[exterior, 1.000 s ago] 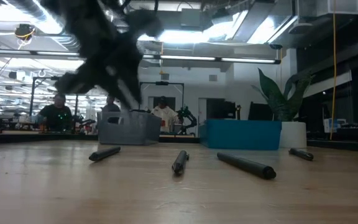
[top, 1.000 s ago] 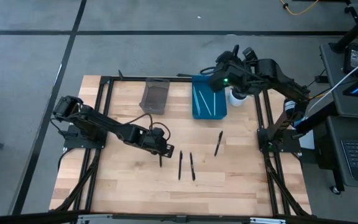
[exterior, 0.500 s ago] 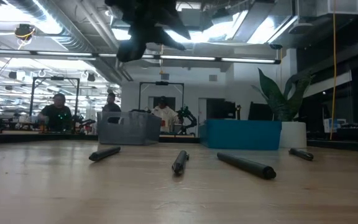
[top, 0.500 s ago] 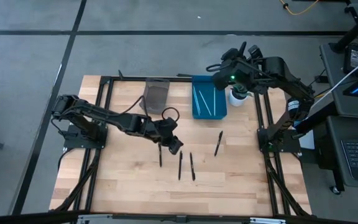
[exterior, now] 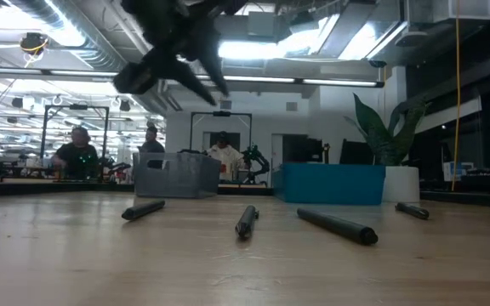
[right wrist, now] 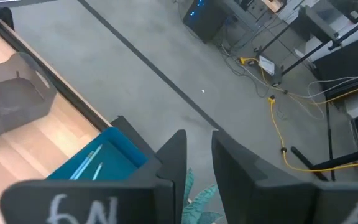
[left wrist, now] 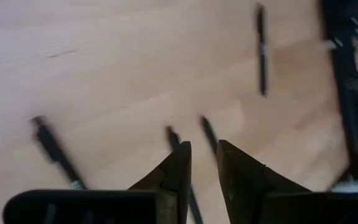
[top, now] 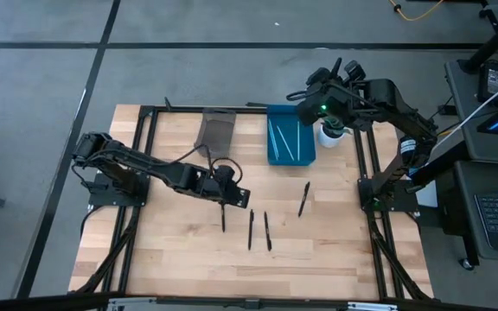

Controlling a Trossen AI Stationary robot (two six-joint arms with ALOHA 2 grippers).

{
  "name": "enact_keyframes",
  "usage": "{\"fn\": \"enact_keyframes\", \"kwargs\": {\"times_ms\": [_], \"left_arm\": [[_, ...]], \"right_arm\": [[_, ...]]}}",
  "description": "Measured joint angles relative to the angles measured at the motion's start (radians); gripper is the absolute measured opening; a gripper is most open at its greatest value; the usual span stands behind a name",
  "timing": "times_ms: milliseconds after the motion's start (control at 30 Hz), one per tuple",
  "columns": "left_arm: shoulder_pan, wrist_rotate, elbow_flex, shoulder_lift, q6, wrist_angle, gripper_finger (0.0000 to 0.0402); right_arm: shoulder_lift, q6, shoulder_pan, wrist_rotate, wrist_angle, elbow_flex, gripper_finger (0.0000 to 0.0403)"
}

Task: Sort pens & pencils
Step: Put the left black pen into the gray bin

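Note:
Several dark pens lie flat on the wooden table: one (top: 223,216), a pair (top: 251,229) (top: 267,231) and one farther right (top: 304,199). The blue bin (top: 290,138) at the far edge holds light pencils; the grey bin (top: 216,131) stands to its left. My left gripper (top: 234,196) hovers part open above the table just beyond the leftmost pen, empty; its wrist view (left wrist: 202,152) shows pens (left wrist: 55,152) (left wrist: 261,50) below. My right gripper (top: 303,104) is slightly open and empty, raised over the blue bin's far right corner (right wrist: 98,158).
A white pot with a plant (top: 331,131) stands right of the blue bin. Black frame rails (top: 145,155) run along the table's sides. Bare wood lies near the front edge (top: 249,276). In the low view, people sit in the room behind (exterior: 79,153).
My left gripper has risen from just above the leftmost pen, swung a little toward the right, then come back slightly toward the far edge; the pen stays on the table. My right gripper has shifted slightly toward the right and far edge over the blue bin.

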Motion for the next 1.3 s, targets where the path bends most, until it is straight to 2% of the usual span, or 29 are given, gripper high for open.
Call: {"fn": "enact_keyframes", "kwargs": {"times_ms": [167, 400, 467, 567, 633, 800, 1067, 1300], "left_arm": [[-0.037, -0.023, -0.002, 0.013, -0.167, -0.15, 0.0072], [-0.069, -0.079, 0.02, 0.036, -0.263, -0.155, 0.006], [-0.059, -0.033, 0.026, 0.075, -0.284, -0.205, 0.0051], [-0.041, 0.073, 0.061, 0.142, -0.269, -0.204, 0.0037], [-0.033, 0.107, 0.098, 0.159, -0.229, -0.208, 0.003], [-0.002, 0.114, 0.165, 0.185, -0.158, -0.301, 0.0018], [0.004, 0.179, 0.166, 0.185, -0.158, -0.454, 0.0007], [-0.015, 0.154, 0.166, 0.185, -0.198, -0.456, 0.0011]], "right_arm": [[-0.011, -0.049, -0.02, 0.007, 0.002, 0.0, 0.0078], [-0.046, -0.076, -0.074, 0.053, 0.014, 0.001, 0.0078], [-0.053, -0.076, -0.089, 0.053, 0.016, 0.001, 0.0078], [-0.062, -0.077, -0.104, 0.048, 0.015, 0.001, 0.0078], [-0.064, -0.078, -0.109, 0.048, 0.018, 0.001, 0.0078], [-0.067, -0.079, -0.115, 0.032, 0.017, 0.001, 0.0078], [-0.067, -0.079, -0.115, 0.026, -0.002, 0.001, 0.0078], [-0.067, -0.079, -0.115, 0.026, -0.002, 0.001, 0.0078]]}}
